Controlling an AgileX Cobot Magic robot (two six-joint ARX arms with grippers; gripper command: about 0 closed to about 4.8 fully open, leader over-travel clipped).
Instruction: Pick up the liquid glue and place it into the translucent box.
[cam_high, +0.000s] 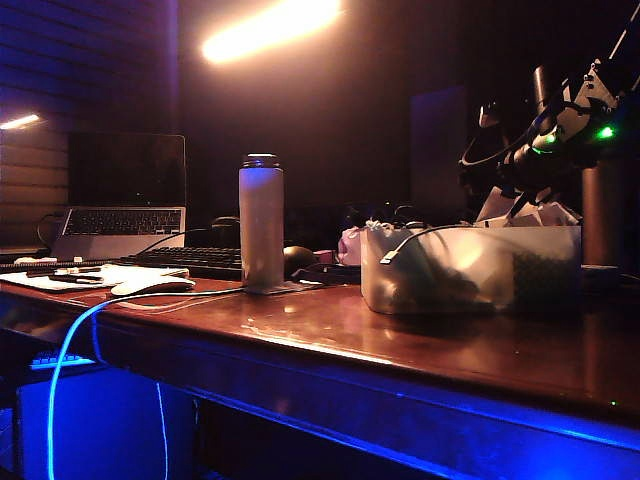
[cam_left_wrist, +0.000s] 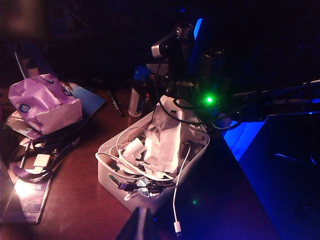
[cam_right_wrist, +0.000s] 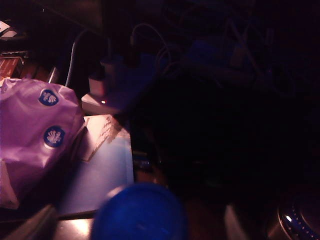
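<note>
Glue bottle, i.e. the liquid glue (cam_left_wrist: 138, 97), stands upright on the counter just behind the translucent box (cam_left_wrist: 116, 181), blue cap up, not in the box yet. Right tool (cam_right_wrist: 137, 220) is down over it, with fingers (cam_right_wrist: 37, 222) spread wide on either side of the blue cap and a gap on both sides, so it is open and gripping nothing. My guess is it is lined up this way to close on the cap or neck for a lift. The box sits toward the counter's right end, already heaped with white cables and paper slips, so there is little room and the drop will likely land on top of the pile. Left tool (cam_left_wrist: 140, 226) is only a dark sliver at the box's near side, well apart from the glue; it's closed on nothing. Purple packet (cam_left_wrist: 46, 102) lies near the glue, a tall pale bottle (cam_high: 261, 225) further along toward the counter's left end.
</note>
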